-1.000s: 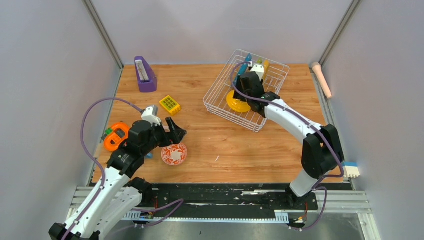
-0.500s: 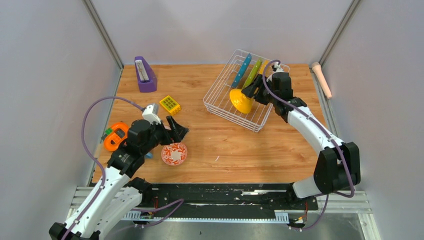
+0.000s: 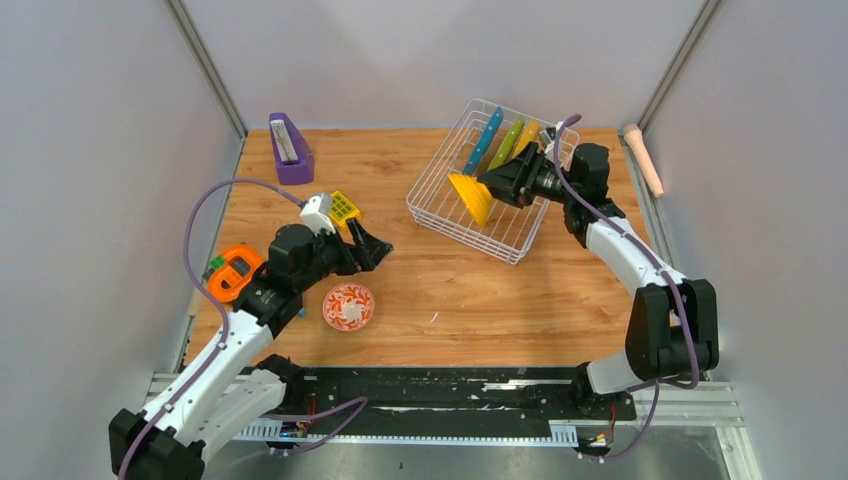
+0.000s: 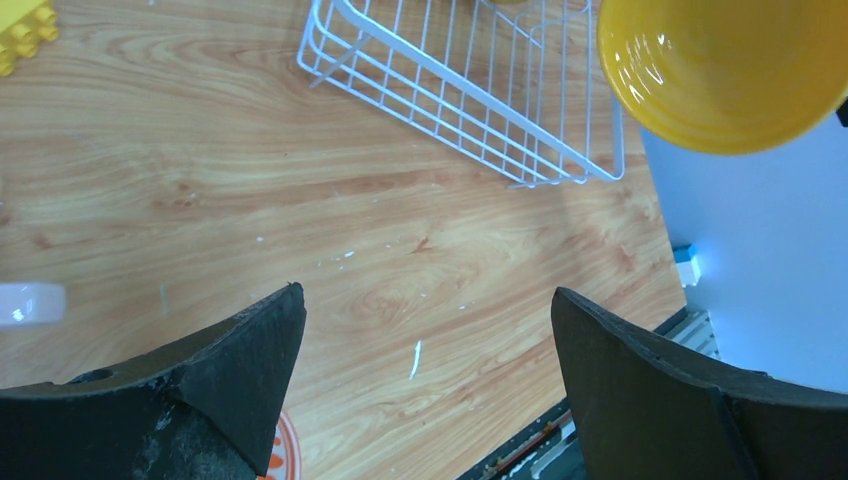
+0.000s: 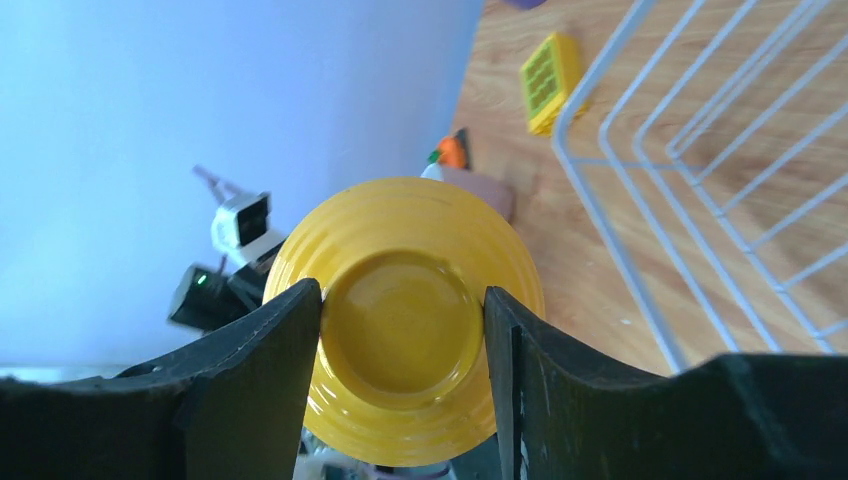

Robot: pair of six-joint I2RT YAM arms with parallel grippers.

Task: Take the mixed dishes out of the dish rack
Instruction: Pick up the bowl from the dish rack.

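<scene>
- Above the white wire dish rack (image 3: pixel 455 235), right of centre in the top view, the right gripper (image 3: pixel 497 184) is clamped on the plain yellow bowl (image 3: pixel 468 197). The bowl is tipped on its side, with its mouth toward the left of the frame.
- Its fingers (image 5: pixel 250 380) seem to pinch only the narrow base. I judge that the smooth bowl may slide out and drop onto the wires or the table (image 3: pixel 450 290).
- A sideways move may catch the bowl's rim on the rack wall. This could drag the rack or shake the blue plate (image 3: pixel 487 139), green plate (image 3: pixel 507 142) and yellow plate (image 3: pixel 527 135) standing behind.
- The left gripper (image 3: pixel 370 245) is spread wide and empty, near the red-and-white bowl (image 3: pixel 349 306) on the wood.
- The bowl hangs well above the table. The upper right edge of the left wrist view cuts it off. No cups show.
</scene>
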